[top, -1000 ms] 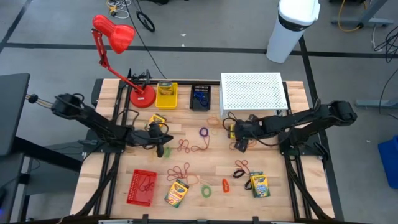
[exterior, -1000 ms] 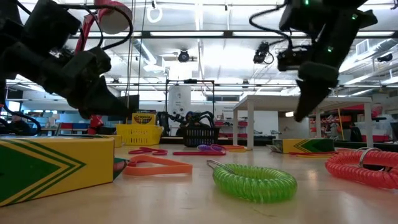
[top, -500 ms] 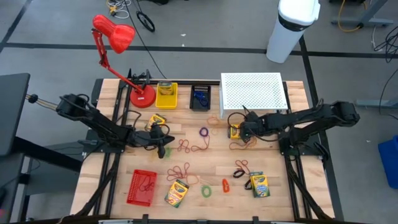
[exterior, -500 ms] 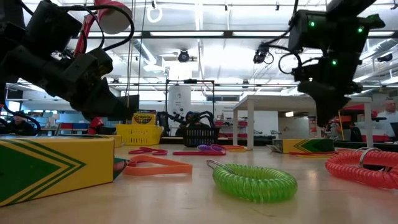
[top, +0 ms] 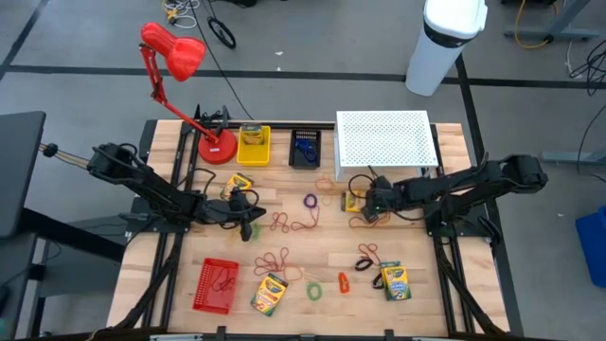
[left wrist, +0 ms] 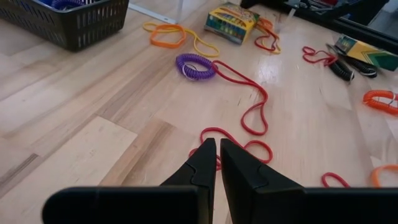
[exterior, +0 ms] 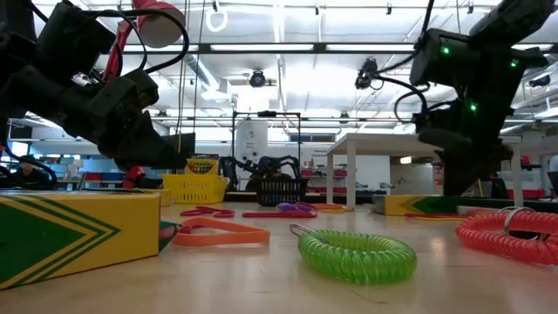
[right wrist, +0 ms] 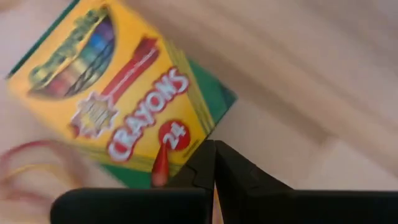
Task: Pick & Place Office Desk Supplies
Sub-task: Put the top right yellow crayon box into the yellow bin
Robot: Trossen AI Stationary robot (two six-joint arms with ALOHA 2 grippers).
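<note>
The left gripper [top: 248,224] hangs over the left-centre of the bench [top: 331,256], fingers pressed together on nothing, just beside a red band [left wrist: 252,115] and near a purple coil [left wrist: 195,65]. It appears to be waiting.

More supplies lie along the front edge: a red tray [top: 217,284], a crayon box [top: 269,293], a green coil [top: 313,291] and another crayon box [top: 393,280] toward the front right.

The right gripper [top: 365,201] is low over the right-centre of the bench, in front of the white riser [top: 385,140]. Its fingers are together and empty, tips at the edge of a third crayon box [right wrist: 124,99], which lies flat among orange bands.

The step looks like picking up this box, and closed fingers cannot do that. I would lift slightly, spread the fingers wider than the box's narrow side, centre over it and descend so one finger passes each long edge. Keep clear of the bands, which could snag and drag along.
</note>
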